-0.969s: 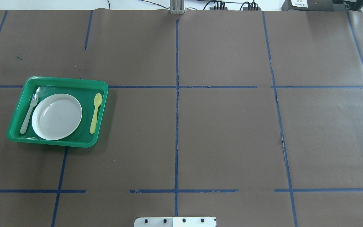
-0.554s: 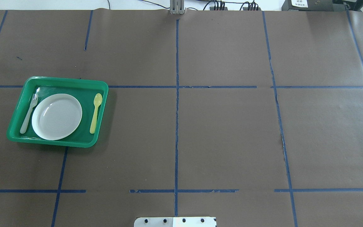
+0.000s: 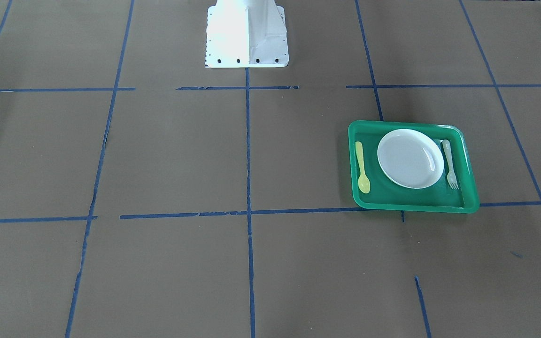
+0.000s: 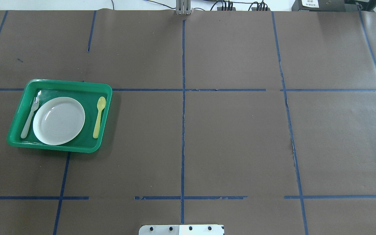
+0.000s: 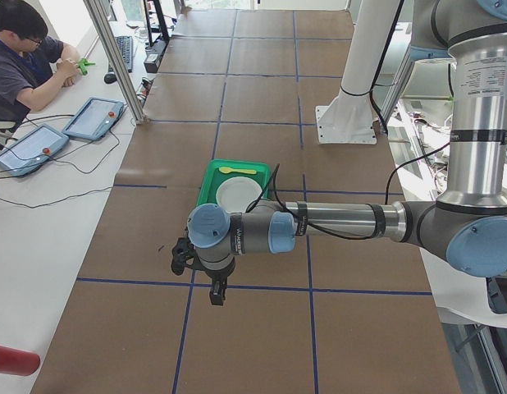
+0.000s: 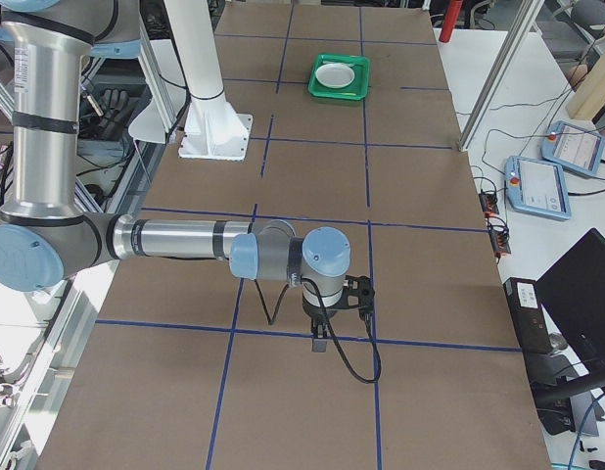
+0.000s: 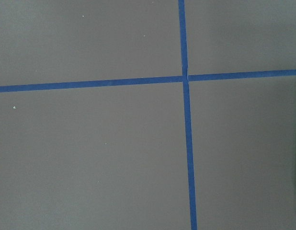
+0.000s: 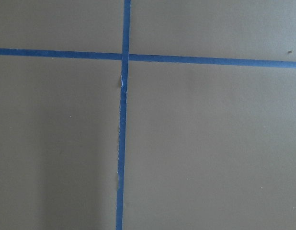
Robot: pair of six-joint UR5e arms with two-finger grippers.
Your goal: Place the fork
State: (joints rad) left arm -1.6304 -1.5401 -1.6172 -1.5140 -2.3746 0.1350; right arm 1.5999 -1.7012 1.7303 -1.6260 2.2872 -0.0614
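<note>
Fork (image 4: 29, 118) lies unmoved since a second ago, in the green tray (image 4: 60, 83) beside the white plate (image 4: 59, 120), so I judge the placing done. Left fingers (image 5: 216, 295) and right fingers (image 6: 319, 343) hang over the bench (image 5: 262, 336), well apart from it; spread or pressed together, I cannot tell.

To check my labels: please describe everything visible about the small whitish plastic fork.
The small whitish translucent plastic fork has a slim handle and short tines. It lies flat on the floor of the green rectangular plastic tray, close beside the round white plate, tines away from the robot. Nothing grips it.
</note>
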